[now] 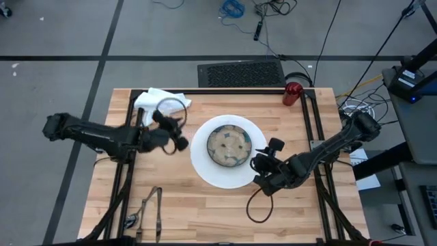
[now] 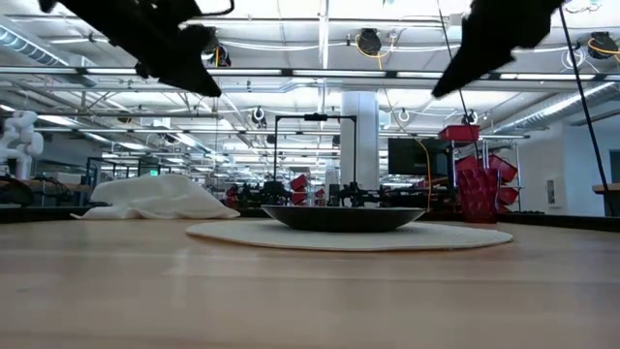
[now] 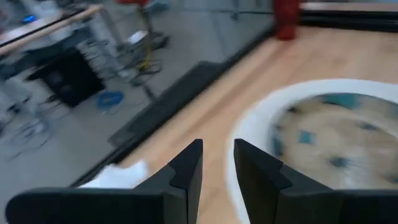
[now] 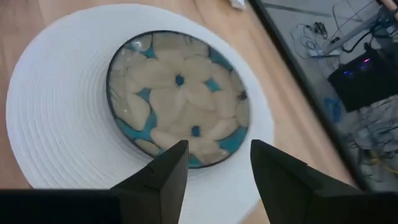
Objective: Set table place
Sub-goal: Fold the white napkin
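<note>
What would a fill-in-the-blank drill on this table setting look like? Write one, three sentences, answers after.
1. The patterned bowl sits on the white ____.
2. The red cup stands at the table's far ____ corner in the high view.
3. The white napkin lies nearest the ____ claw, while the right claw hangs open by the bowl.

Missing words: plate; right; left

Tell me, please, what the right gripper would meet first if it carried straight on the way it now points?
Most likely the patterned bowl on the white plate. In the right wrist view the right gripper, fingers apart and empty, aims at the bowl's near rim. The gripper hangs above the table, so depth is uncertain.
</note>
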Tool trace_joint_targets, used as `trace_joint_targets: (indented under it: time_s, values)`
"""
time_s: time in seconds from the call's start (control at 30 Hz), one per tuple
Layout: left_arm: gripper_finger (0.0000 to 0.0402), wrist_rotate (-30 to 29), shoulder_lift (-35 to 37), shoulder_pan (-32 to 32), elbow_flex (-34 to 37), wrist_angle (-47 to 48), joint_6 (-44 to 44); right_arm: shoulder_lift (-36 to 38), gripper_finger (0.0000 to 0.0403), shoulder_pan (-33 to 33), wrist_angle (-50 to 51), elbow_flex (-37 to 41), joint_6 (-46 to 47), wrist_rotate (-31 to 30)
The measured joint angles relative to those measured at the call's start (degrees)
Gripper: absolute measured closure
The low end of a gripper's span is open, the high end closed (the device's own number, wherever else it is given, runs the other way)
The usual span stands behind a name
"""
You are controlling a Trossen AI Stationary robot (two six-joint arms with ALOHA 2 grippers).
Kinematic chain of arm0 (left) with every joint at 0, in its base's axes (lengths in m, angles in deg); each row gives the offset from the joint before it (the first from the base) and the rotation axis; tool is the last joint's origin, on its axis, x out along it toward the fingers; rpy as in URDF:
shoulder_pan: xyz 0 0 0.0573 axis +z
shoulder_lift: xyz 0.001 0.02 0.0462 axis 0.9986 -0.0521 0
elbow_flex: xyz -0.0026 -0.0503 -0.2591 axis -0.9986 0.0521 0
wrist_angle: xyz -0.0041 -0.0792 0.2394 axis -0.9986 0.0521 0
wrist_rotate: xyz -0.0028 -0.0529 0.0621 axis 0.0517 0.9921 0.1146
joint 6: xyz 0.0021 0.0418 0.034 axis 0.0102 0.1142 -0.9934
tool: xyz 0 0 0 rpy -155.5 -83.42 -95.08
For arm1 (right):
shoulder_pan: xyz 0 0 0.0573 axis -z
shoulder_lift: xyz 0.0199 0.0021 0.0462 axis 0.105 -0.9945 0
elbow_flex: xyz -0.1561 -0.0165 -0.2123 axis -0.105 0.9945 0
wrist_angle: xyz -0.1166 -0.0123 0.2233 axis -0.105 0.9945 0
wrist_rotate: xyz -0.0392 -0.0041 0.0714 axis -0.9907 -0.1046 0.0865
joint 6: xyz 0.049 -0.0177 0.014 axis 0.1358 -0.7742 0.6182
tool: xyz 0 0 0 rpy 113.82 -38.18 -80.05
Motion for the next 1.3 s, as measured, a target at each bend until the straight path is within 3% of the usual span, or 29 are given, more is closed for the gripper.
trace_joint_targets:
  time_s: [0.3,0.47,0.63,0.73,1.07,1.3]
  values:
    - [0.0323,16.6,-1.4,22.9,0.0,2.2,-1.8,0.0,0.0243,0.0,-22.1,12.9,0.5,0.3]
    - [0.0323,19.8,-3.9,35.6,-2.2,4.5,-2.4,0.0,0.0243,0.0,-24.0,13.8,0.5,0.0]
    - [0.0322,26.7,-7.6,44.9,-4.7,5.9,-9.3,0.0,0.0243,0.6,-25.4,13.8,0.5,0.0]
    - [0.0315,30.7,-11.1,48.4,-7.5,8.7,-11.2,0.0,0.0243,1.2,-26.3,13.8,0.4,0.0]
    - [0.0258,30.9,-29.1,55.4,-25.8,32.5,-11.1,0.0,0.0243,3.9,-30.5,13.8,-3.3,0.3]
    - [0.0253,32.2,-36.0,55.4,-27.7,35.4,-13.9,0.0,0.0243,3.8,-30.7,13.8,-4.4,1.4]
